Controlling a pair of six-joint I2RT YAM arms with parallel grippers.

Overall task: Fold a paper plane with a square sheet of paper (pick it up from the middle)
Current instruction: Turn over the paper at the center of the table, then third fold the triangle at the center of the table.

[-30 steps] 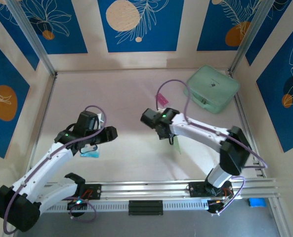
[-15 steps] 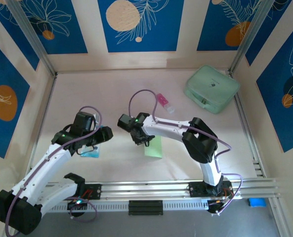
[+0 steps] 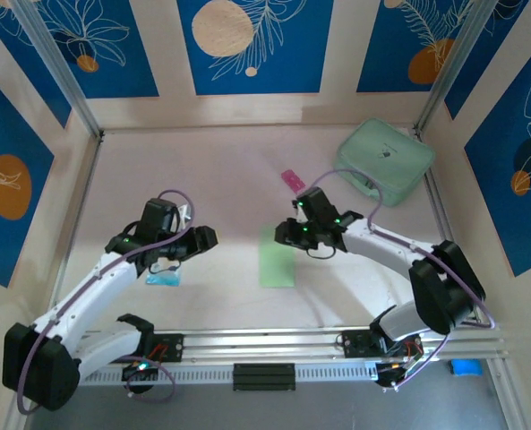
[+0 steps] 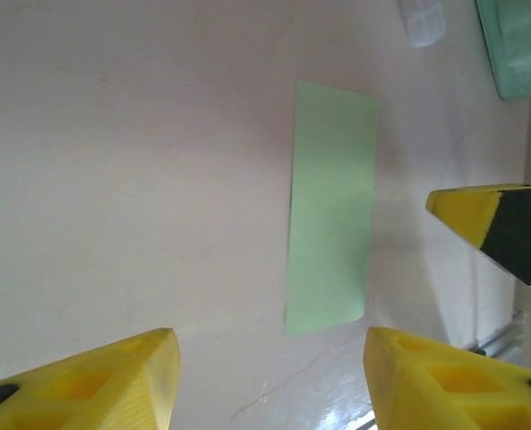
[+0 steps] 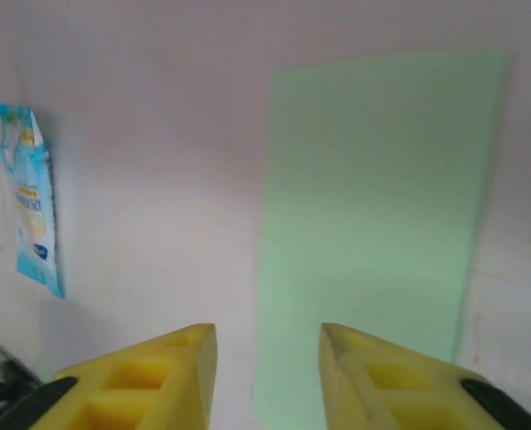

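Left jaws wide apart, empty; right jaws narrowly parted, empty. Thin pale lime-green paper sheet (image 3: pixel 277 257) lies flat, a narrow rectangle, mid table (image 3: pixel 220 179), just left of right jaws.

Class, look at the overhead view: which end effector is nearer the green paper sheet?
Right. The right end effector hovers at the far right corner of the green paper sheet; the left end effector sits well off to its left, apart from it.

bright, even overhead light, soft shadows, close foreground blurred in wrist views.
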